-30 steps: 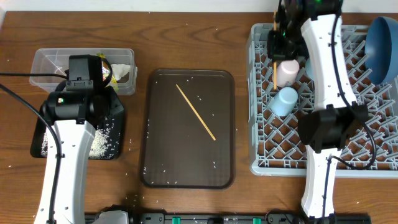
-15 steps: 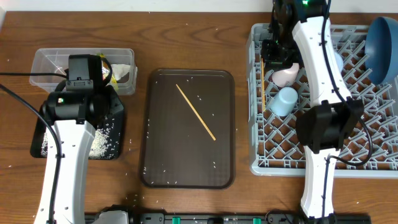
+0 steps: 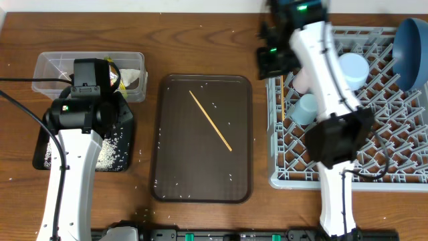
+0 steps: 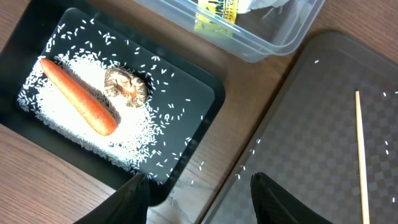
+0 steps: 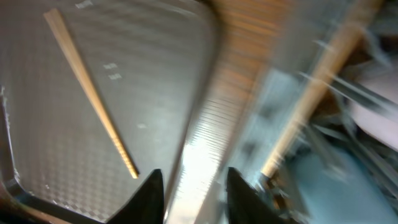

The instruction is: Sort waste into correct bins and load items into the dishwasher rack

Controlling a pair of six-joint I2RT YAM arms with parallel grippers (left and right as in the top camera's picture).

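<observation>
My left gripper (image 4: 199, 186) is open and empty, high above the gap between the black tray (image 4: 205, 109) and the brown serving tray (image 4: 323, 124). The black tray holds the carrot (image 4: 78, 104), the brown lump (image 4: 124, 84) and rice (image 4: 134, 140). The clear tub (image 4: 273, 38) holds the wrapper (image 4: 217, 9) and the napkin (image 4: 264, 5). My right gripper (image 3: 269, 57) is open and empty over the grey rack's (image 3: 294, 179) left rim. One chopstick (image 3: 282, 97) lies in the rack. Another chopstick (image 3: 210, 120) lies on the brown tray.
In the rack are a pink cup (image 3: 299, 79), a light blue cup (image 3: 304, 108), a light blue bowl (image 3: 353, 67) and a dark blue bowl (image 3: 411, 41). Stray rice grains dot the brown tray (image 3: 174, 174). The right wrist view is motion-blurred.
My right gripper let go of a chopstick, which now lies at the rack's left side. It then swung left to the rack's rim. The left arm has not moved.
</observation>
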